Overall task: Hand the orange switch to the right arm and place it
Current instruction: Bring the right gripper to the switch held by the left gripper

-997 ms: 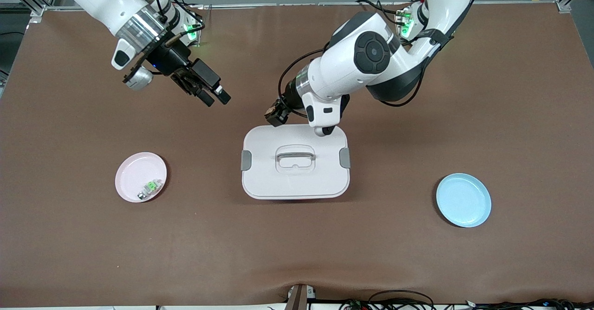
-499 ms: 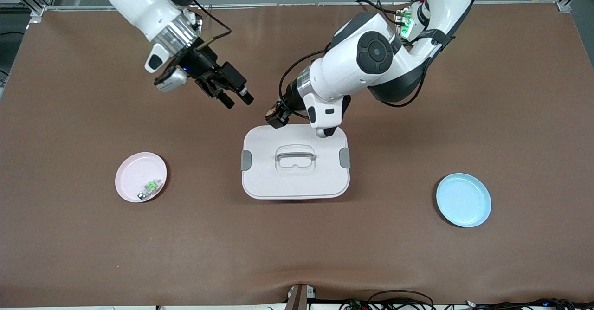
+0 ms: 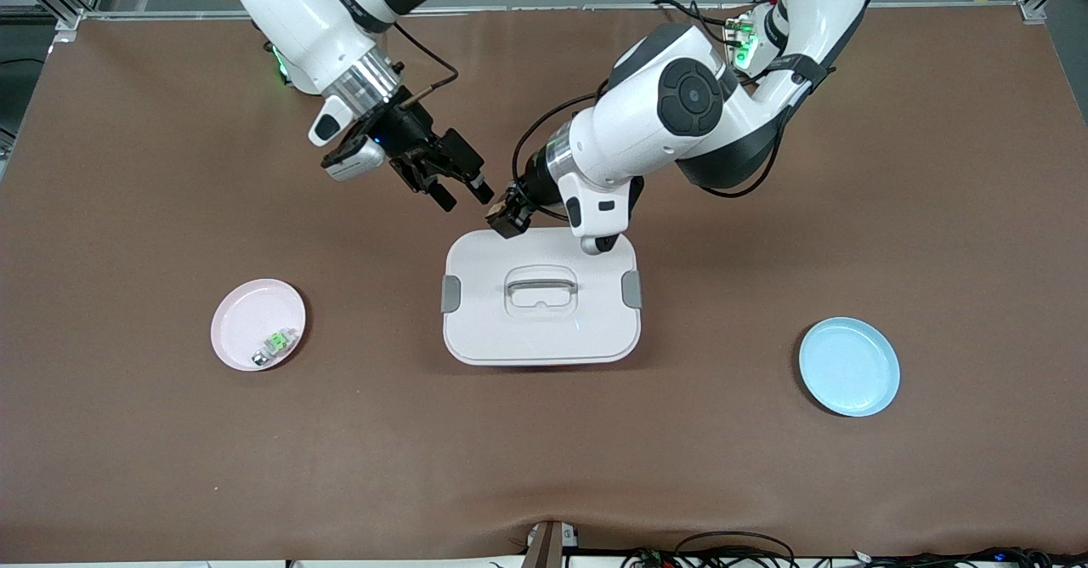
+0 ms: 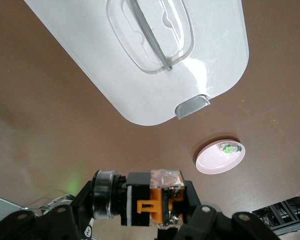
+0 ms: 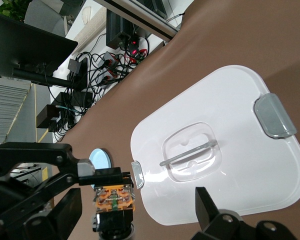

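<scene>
While the handover is pending: both arms meet above the counter (image 3: 765,483), just off the edge of the white lidded box (image 3: 541,304) that lies toward the robots' bases.
Left gripper (image 3: 507,215): jaws closed on the orange switch (image 3: 503,213), held in the air; in the left wrist view the part (image 4: 157,202) sits crosswise between the jaws, orange body in the middle, black collar and round cap projecting to one side.
Right gripper (image 3: 463,194): jaws fully spread, empty, just beside the switch and aimed at it; the right wrist view shows the switch (image 5: 114,200) lying between its two jaws, not yet touched.
Handling, judged: small, light, rigid plastic; smooth faces, so a shallow pinch may let it twist; the clear top and small terminals look the most delicate.
Where to take hold, judged: on the exposed black collar or the flat body sides left free by the left jaws, square across, before the left jaws let go.
Surface: brown matte covering, flat, likely good friction.
Room: pink plate (image 3: 257,324) carrying a green-and-white part (image 3: 275,343), toward the right arm's end, well apart from the jaws; blue plate (image 3: 848,366) toward the left arm's end.
</scene>
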`<control>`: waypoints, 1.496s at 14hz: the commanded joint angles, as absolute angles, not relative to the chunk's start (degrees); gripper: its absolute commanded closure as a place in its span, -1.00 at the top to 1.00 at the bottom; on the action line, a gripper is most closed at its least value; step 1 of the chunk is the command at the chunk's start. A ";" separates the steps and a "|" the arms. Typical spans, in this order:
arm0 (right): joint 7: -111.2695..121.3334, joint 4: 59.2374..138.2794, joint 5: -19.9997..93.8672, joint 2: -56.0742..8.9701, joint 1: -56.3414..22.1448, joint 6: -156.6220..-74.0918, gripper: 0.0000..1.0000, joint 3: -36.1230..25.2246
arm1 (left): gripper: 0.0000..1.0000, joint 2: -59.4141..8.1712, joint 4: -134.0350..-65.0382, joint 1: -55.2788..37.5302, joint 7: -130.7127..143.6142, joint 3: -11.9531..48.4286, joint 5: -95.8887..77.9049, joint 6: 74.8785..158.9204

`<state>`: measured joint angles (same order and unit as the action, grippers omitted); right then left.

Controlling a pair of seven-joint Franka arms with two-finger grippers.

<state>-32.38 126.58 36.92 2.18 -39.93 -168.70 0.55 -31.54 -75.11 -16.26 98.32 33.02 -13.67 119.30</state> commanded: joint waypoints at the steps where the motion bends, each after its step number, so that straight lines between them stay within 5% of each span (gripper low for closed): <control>1: -34.01 124.90 37.97 0.10 -41.66 -169.89 1.00 0.09 | -1.00 -31.82 -74.27 -16.35 99.05 32.96 -14.59 119.36; 11: -36.39 120.85 37.71 -4.31 -43.42 -170.42 0.96 0.09 | -1.00 -32.17 -74.18 -16.35 99.05 33.05 -14.59 120.23; 13: -36.47 120.85 37.71 -4.57 -43.42 -170.33 0.39 0.09 | -1.00 -32.34 -74.18 -16.26 99.05 33.05 -14.59 121.72; 15: -36.47 120.67 37.71 -4.66 -43.42 -170.33 -0.69 0.09 | -1.00 -32.78 -74.27 -16.43 99.05 32.96 -14.59 121.73; 16: -36.56 120.41 37.88 -4.66 -43.42 -170.33 -1.00 0.17 | -1.00 -32.78 -74.27 -16.44 99.14 32.96 -14.50 121.73; 21: -38.76 119.53 37.79 -5.27 -43.95 -170.07 -1.00 0.09 | -1.00 -32.78 -74.27 -16.26 99.49 32.96 -14.59 121.73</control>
<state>-37.87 121.11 37.08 -3.99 -42.78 -170.13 0.49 -32.66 -75.09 -16.29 98.55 32.92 -13.69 121.65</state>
